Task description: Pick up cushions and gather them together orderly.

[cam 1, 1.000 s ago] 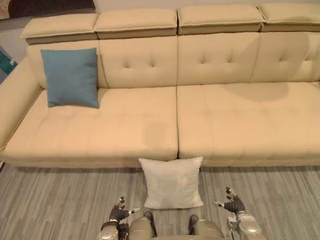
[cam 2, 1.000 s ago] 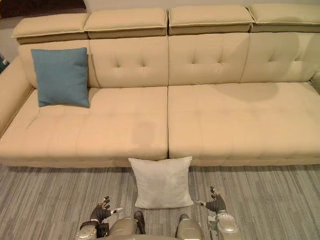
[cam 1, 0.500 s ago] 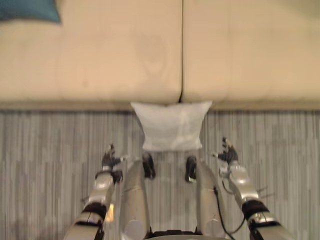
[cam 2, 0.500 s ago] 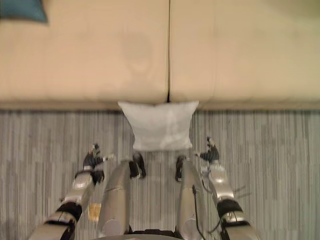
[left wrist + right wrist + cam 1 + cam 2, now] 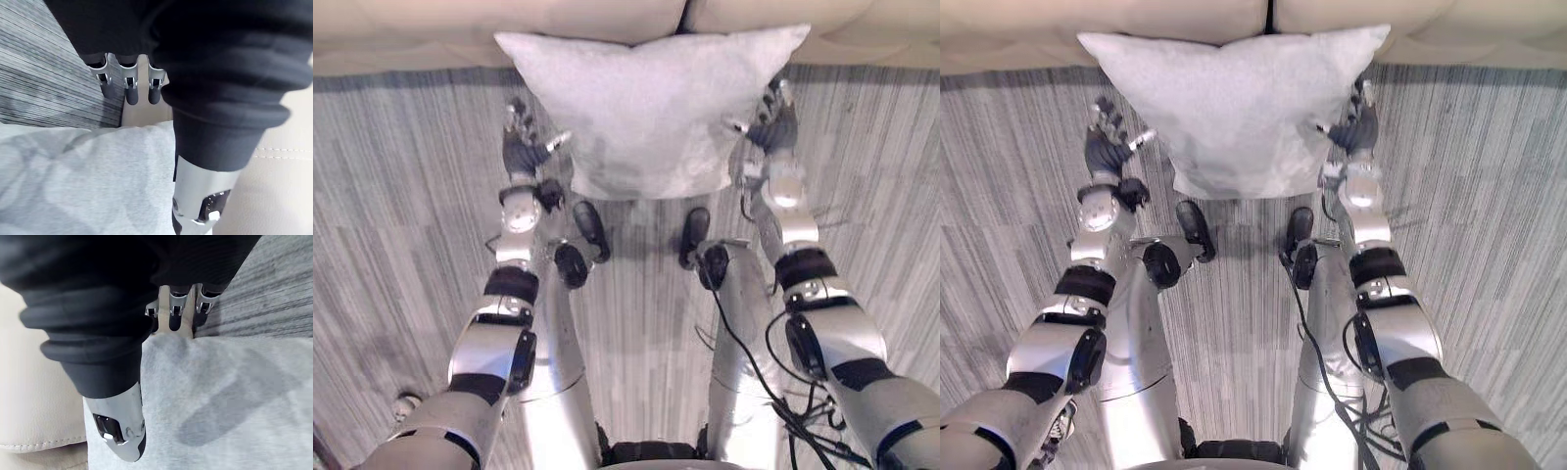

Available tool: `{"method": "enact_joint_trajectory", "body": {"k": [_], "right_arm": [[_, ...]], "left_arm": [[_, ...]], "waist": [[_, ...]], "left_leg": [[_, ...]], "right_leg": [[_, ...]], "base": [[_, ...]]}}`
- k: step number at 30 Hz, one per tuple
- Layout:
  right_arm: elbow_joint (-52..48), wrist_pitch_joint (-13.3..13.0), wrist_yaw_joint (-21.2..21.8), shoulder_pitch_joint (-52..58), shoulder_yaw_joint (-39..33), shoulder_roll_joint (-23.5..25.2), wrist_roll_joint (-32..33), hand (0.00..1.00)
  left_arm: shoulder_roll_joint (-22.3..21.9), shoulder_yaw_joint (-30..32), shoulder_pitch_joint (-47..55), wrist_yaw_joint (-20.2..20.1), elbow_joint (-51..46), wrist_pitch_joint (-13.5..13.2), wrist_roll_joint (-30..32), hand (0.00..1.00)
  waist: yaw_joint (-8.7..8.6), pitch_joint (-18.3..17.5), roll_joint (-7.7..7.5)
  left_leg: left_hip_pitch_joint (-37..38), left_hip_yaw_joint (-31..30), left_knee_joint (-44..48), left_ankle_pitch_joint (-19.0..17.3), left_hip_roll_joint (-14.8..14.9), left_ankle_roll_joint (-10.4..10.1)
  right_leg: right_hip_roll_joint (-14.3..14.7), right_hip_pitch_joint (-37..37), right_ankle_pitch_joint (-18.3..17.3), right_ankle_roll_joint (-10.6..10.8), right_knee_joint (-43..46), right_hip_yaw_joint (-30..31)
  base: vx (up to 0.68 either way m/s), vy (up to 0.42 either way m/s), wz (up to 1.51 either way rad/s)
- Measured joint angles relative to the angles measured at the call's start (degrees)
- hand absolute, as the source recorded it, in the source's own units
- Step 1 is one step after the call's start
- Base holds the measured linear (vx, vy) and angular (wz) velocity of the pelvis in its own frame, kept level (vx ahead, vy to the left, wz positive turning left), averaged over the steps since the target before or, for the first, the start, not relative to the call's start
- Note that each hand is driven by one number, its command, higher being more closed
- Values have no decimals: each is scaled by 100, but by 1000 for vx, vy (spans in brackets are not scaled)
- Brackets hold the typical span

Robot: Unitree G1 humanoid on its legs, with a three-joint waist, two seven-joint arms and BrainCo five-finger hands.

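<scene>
A white square cushion stands on the grey floor, leaning against the front of the beige sofa. My left hand is at the cushion's left edge, fingers straight, its thumb tip touching the fabric. My right hand is at the right edge, also open, with its thumb over the cushion's side. The left wrist view shows the cushion just under the thumb and straight fingers. In the right wrist view the cushion lies beside the thumb.
Grey striped carpet spreads to both sides of the cushion. The sofa's front edge runs along the far side, right behind the cushion.
The camera has tipped down and closer, so the sofa seat and blue cushion left the picture. Both hands have come down from higher up to the white cushion's two sides.
</scene>
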Motion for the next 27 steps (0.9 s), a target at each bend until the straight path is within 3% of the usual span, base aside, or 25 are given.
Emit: {"method": "enact_joint_trajectory", "body": {"k": [9,15,18,24,26,27], "right_arm": [[-80,14,-303,-340,65,328,380,100],[-1018,4,-286,92,460,426,541,100],[-1522,-3,-282,577,588,484,531,100],[-3165,-246,-273,2433,624,649,234,100],[-3712,-320,-244,3464,724,667,36,100],[-3896,-329,-219,3694,726,664,30,100]], "left_arm": [[202,-39,-445,522,-164,28,3,100],[167,-208,-153,846,-928,27,20,100],[16,-271,250,924,-1370,24,46,100],[-527,-718,1784,1068,-2790,-202,255,100],[-793,-1069,2763,1066,-3303,-304,263,100],[-855,-1116,2962,1060,-3448,-315,264,100]], "waist": [[-100,2,-1],[-145,-10,-10],[-144,-16,-11],[-129,-180,-26],[-136,-790,-25],[-139,-822,-26]], "left_leg": [[-144,58,171,3,80,11],[85,33,133,51,142,30],[601,35,-83,63,163,8],[2571,209,-1270,191,37,-183],[3171,319,-1790,240,-62,-267],[3405,345,-1917,255,-93,-292]], "right_leg": [[1,-143,-5,8,145,24],[73,82,20,-26,111,-9],[109,622,31,-44,-132,-79],[155,2581,128,-94,-1294,-227],[142,3149,141,-71,-1771,-251],[140,3379,147,-59,-1893,-260]], "base": [[-15,22,-1],[-41,2,-3],[-14,-16,-4],[30,-52,4],[116,-52,8],[223,-32,4]]}}
